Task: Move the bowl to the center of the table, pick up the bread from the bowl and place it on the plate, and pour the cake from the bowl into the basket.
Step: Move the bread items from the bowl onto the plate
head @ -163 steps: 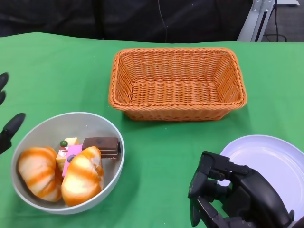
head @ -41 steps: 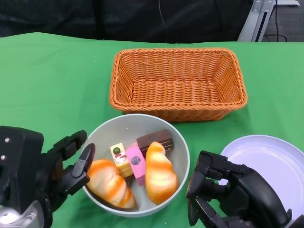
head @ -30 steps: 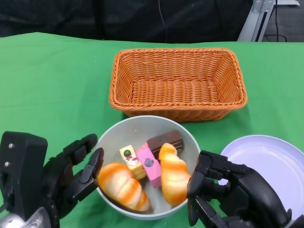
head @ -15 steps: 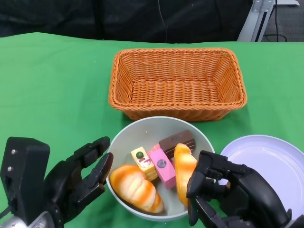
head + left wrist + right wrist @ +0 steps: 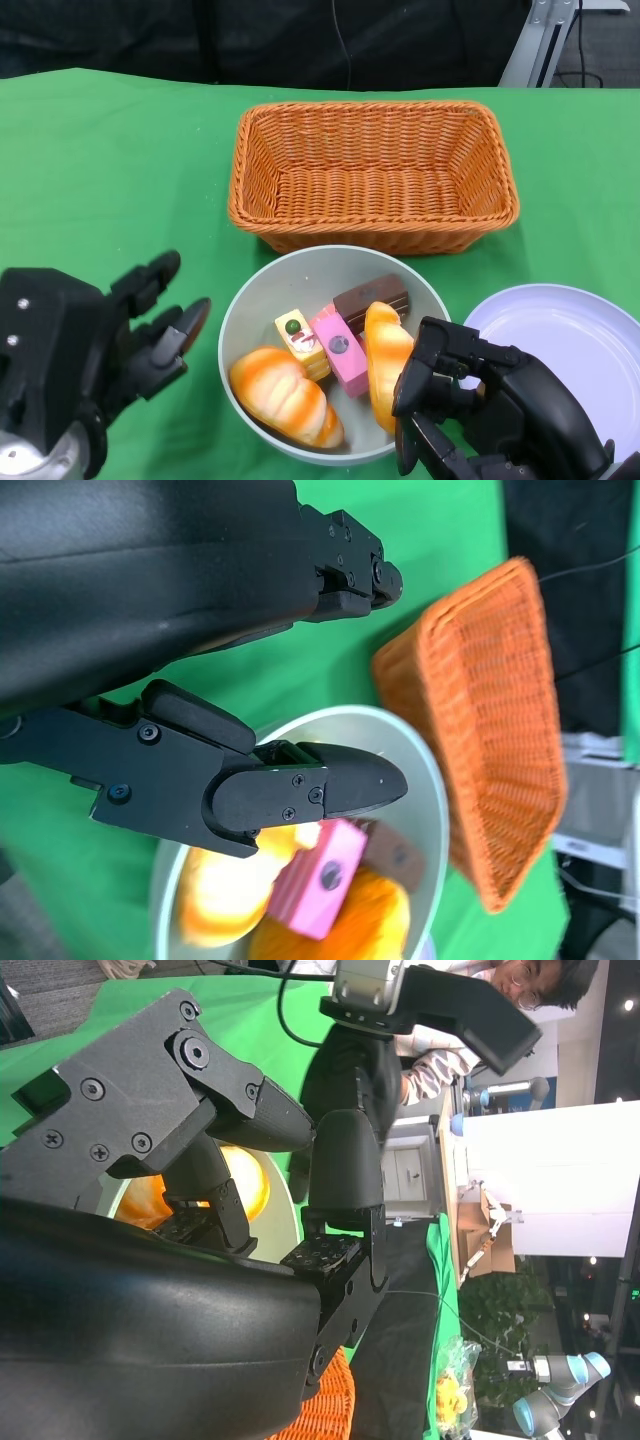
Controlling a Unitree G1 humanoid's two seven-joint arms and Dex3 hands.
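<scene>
The green tabletop carries three containers. The orange wicker basket sits toward the far edge with nothing in it. Just in front of it, toward the near edge, the grey bowl holds two breads: one bread lies on its left side, the other bread leans at its right. Between them are three cakes: a yellow cake, a pink cake and a brown cake. The white plate lies at the near right, with nothing on it. The left hand is beside the bowl, apart from it, fingers spread and holding nothing. The right hand, fingers curled, hovers above the bowl's right rim, overlapping the plate; whether it grips anything cannot be told.
</scene>
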